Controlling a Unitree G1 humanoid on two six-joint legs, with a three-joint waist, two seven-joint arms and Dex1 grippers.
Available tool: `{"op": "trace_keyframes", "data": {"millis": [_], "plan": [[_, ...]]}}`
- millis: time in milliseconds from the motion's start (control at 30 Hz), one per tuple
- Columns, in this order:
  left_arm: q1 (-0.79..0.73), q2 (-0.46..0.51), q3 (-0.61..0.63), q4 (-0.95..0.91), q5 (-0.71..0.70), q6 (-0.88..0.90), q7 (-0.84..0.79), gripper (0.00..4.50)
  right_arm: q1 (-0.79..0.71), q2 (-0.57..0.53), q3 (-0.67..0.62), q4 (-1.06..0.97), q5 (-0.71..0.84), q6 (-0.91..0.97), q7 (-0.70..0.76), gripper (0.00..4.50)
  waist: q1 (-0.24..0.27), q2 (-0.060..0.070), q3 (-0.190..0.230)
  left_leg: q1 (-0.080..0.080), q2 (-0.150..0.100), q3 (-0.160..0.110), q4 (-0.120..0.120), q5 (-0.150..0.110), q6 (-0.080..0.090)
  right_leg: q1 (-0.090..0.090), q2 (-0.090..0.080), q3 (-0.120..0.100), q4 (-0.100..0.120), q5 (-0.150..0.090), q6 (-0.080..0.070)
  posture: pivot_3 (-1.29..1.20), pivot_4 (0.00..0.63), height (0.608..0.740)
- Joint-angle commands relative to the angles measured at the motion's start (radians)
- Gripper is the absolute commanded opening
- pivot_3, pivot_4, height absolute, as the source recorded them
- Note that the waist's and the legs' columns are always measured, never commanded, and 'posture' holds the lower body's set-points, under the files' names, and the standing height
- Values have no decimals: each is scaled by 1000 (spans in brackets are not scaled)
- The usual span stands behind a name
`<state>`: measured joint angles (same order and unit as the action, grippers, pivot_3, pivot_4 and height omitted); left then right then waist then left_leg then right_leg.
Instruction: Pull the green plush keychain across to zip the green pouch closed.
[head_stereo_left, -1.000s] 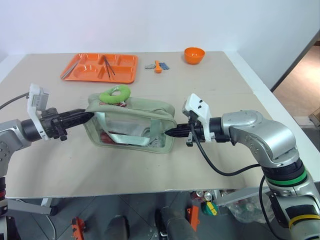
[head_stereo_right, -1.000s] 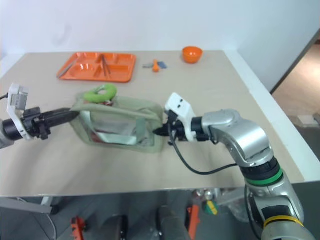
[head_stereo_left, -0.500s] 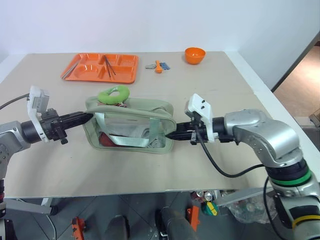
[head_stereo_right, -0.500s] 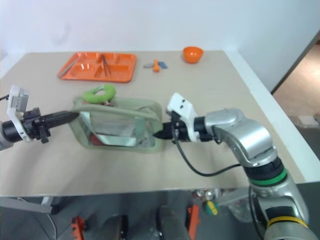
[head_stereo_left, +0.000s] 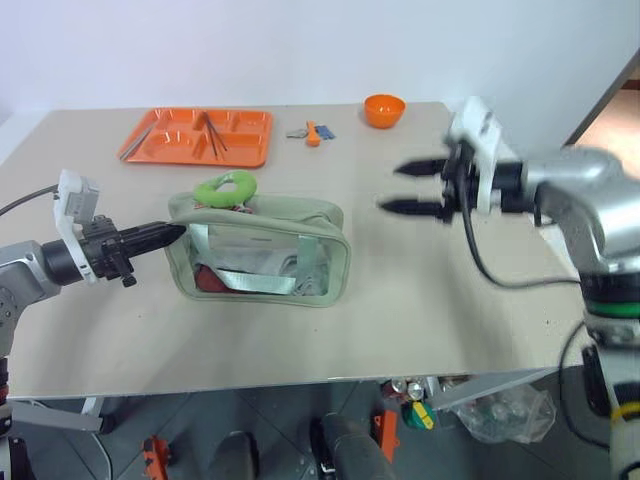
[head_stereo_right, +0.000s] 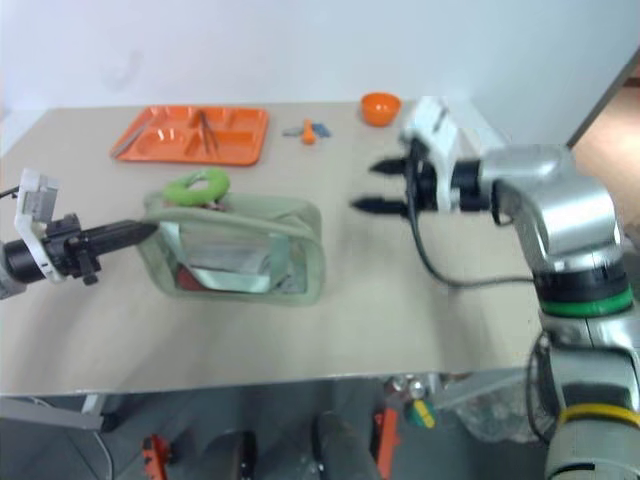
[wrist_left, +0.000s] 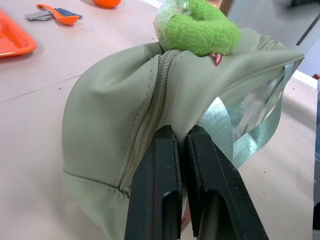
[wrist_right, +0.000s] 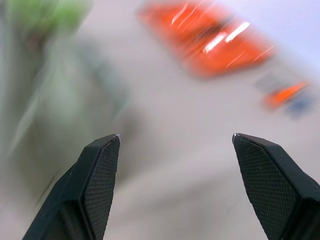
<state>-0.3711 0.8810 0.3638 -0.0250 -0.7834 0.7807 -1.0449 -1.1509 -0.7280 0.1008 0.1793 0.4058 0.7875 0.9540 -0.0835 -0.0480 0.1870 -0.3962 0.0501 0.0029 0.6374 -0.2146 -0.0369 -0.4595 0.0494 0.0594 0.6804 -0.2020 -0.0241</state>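
Left wrist view: left gripper (wrist_left: 180, 137) pinching the end fabric of the pale sage-green boxy fabric pouch (head_stereo_left: 262, 250), beside its zipper; bright lime-green fuzzy ring-shaped plush keychain (wrist_left: 197, 27) resting on top at the pouch's left end. Right gripper (head_stereo_left: 412, 188), fingers spread, hovers well apart, toward the orange bowl (head_stereo_left: 384, 109).

The right hand (head_stereo_left: 405, 188) has let go of the green pouch (head_stereo_left: 258, 250), spread its fingers and lifted clear.

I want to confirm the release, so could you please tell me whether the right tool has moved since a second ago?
Yes. The right tool has left the green pouch, rising toward the orange bowl with fingers spread.
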Motion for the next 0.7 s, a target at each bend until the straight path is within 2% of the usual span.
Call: {"op": "trace_keyframes", "data": {"millis": [33,267,400,500,700], "plan": [[-23,2,6,-13,1,-25,-1,0,-178,122,-20,138,-8,22,-66,3719,0,0,0,-1,0,0,-1,0,0,-1,0,0,0,0,0,0,150,740],[-21,-12,6,-31,-3,-32,9,0,-351,340,-28,395,-28,23,-112,3719,10,0,0,-5,1,-2,-2,-1,2,-2,-1,-1,-1,-3,-2,0,150,740],[5,-16,19,-60,-15,-27,18,0,-401,421,-53,473,-6,65,-117,3719,10,0,0,-9,0,-1,-1,-1,2,-6,-4,-1,-1,-3,0,0,150,740],[23,-17,24,-84,-18,-26,26,0,-400,476,-48,485,-6,99,-111,3719,10,0,0,-10,-1,-2,-1,-1,2,-7,-4,-1,-1,-3,0,0,150,740],[47,-21,32,-107,-25,-31,36,0,-352,515,-26,422,-4,176,-101,3719,11,-1,-1,-10,0,-3,-1,-1,2,-7,-3,-2,0,-3,0,0,150,740]]}}
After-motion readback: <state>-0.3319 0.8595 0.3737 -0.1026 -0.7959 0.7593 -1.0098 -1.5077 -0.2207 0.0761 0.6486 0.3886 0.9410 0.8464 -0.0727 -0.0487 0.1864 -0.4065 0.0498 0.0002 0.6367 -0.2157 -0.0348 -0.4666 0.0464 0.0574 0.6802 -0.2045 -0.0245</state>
